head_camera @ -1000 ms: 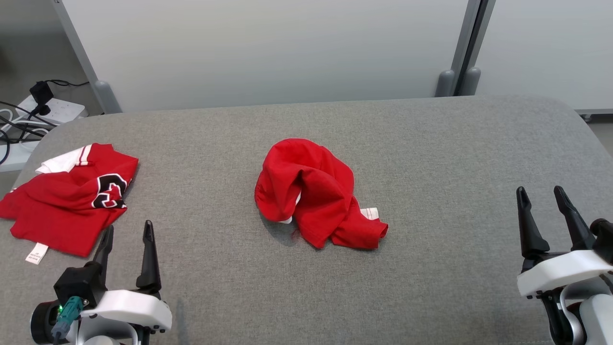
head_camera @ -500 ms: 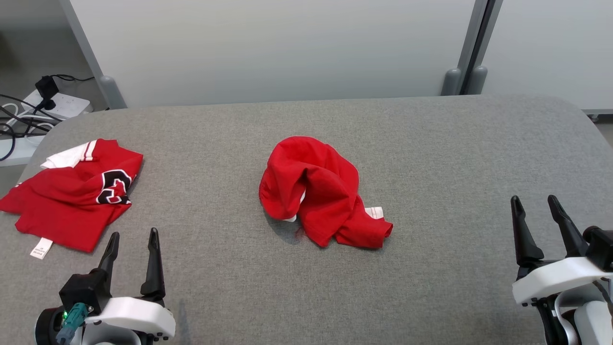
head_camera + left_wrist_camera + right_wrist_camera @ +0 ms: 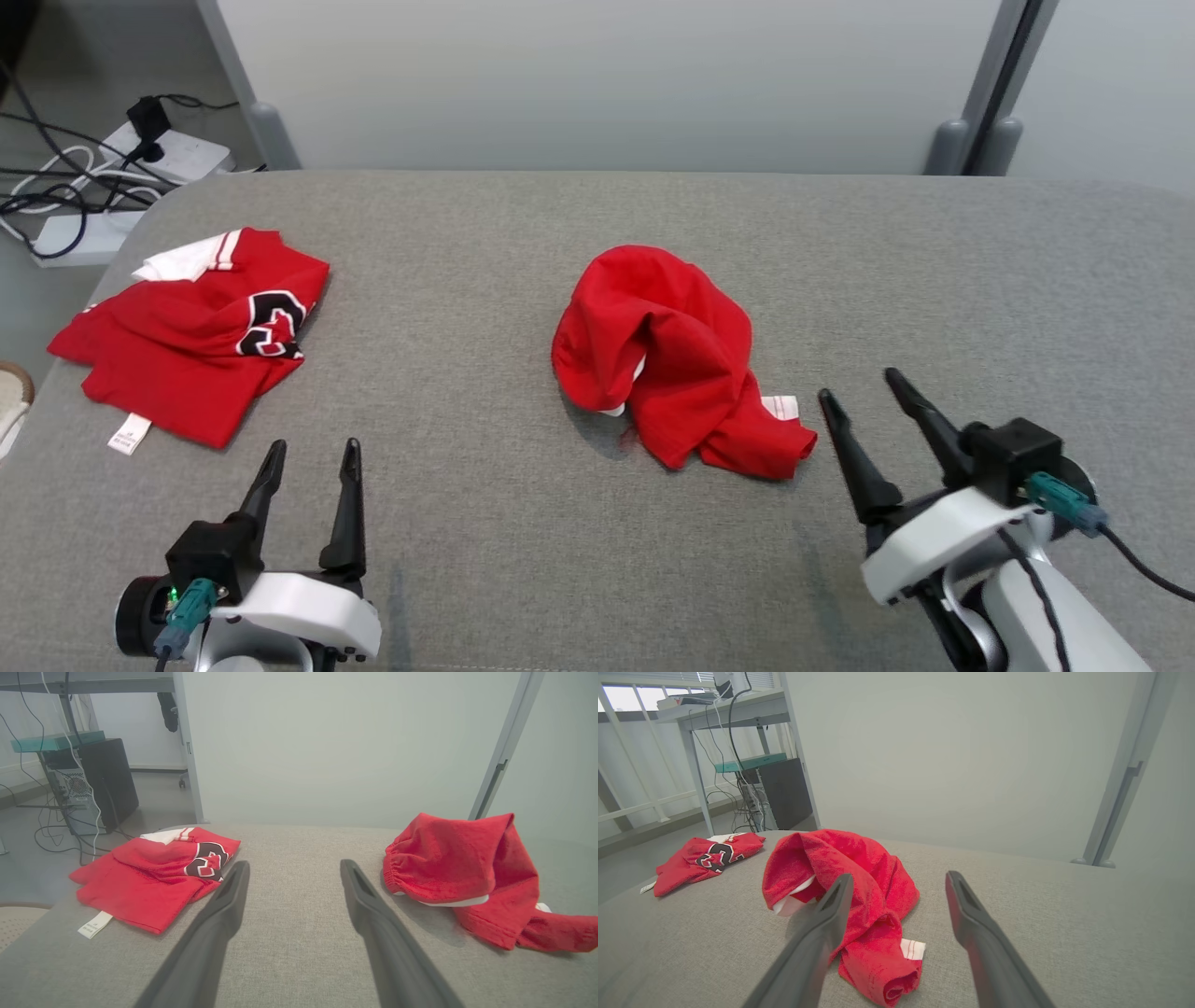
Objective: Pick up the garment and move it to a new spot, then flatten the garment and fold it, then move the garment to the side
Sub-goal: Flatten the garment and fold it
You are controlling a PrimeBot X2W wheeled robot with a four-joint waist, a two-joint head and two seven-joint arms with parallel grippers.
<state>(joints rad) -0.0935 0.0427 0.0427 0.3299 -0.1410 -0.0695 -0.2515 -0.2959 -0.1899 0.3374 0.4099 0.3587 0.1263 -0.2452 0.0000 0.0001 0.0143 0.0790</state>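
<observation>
A crumpled red garment (image 3: 677, 359) is seen at the middle of the grey bench (image 3: 485, 541), with a red jersey (image 3: 187, 341) well apart at its left end. The left gripper (image 3: 314, 446) is held near the front edge, jaws apart and empty. The right gripper (image 3: 860, 386) is held just beside the garment, jaws likewise apart. A power strip (image 3: 173, 154) on the floor is shown from the head. A dark computer (image 3: 110, 781) beneath a desk and the garment's gathered hem (image 3: 397, 877) are shown from the left wrist.
</observation>
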